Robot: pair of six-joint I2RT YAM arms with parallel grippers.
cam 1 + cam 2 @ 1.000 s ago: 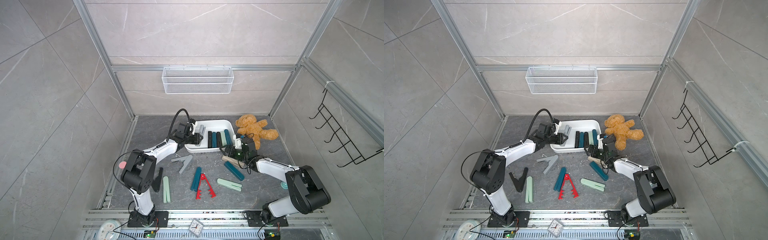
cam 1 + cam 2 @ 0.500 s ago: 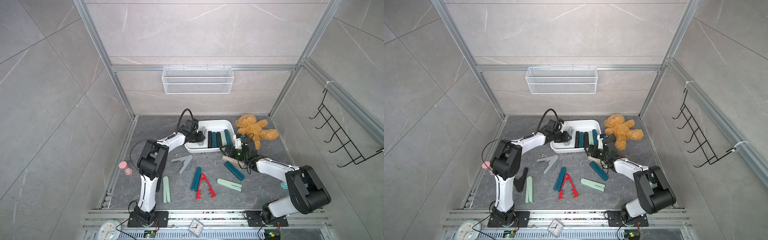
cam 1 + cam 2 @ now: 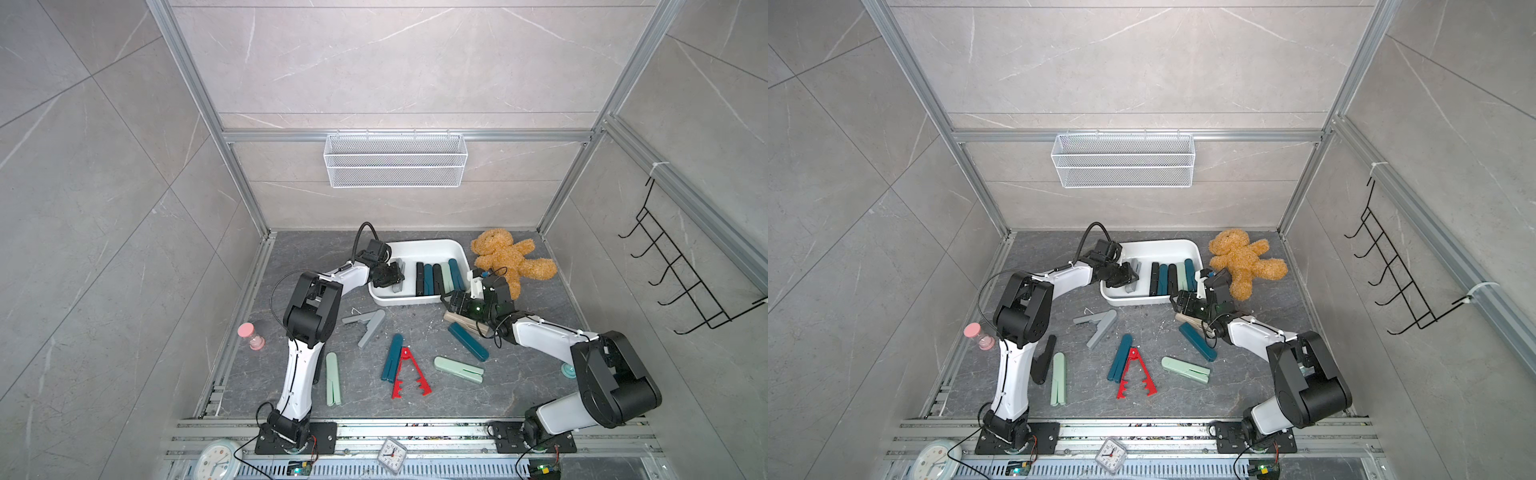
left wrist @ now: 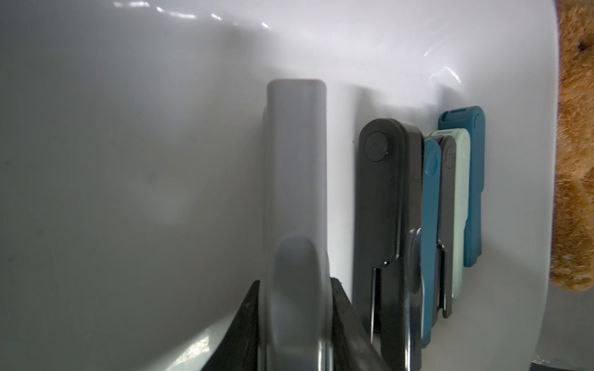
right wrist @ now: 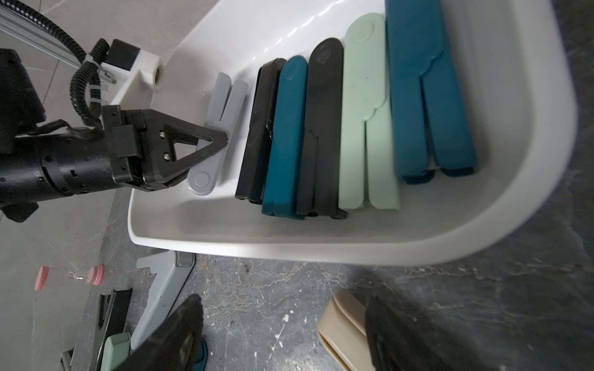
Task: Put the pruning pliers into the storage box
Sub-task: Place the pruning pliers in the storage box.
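- a row of five pliers (image 5: 321,128) lies side by side in the storage box (image 3: 419,243), filling the half nearer the teddy bear (image 3: 507,259): black, teal, black, mint, teal.
- the left gripper (image 5: 221,139) reaches into the other half of the box, its jaws drawn in tight on a sixth tool, the grey pliers (image 5: 205,175), gripped near the middle. the tool sits low inside the box, parallel to the row and a little apart from it. whether it already rests on the bottom i cannot tell. that delivery looks nearly done, with only the release left.
- the right gripper (image 5: 286,324) hangs low over the floor just in front of the box, its fingers spread wide and holding nothing. the end of the beige pliers (image 5: 340,324) shows between them, so that tool is probably the next pick, not yet gripped.
- lying loose on the floor are the grey v-shaped pliers (image 3: 368,326), one teal pliers (image 3: 468,341) near the beige one, another teal pliers (image 3: 392,358) touching the red toothed pliers (image 3: 409,376), a mint pliers (image 3: 459,369), a second mint pliers (image 3: 332,379) and the black pliers (image 3: 1044,359) beside the left arm.
- judged from this, the task is under half done: six tools are in or at the box and eight are left outside it, the beige one included.
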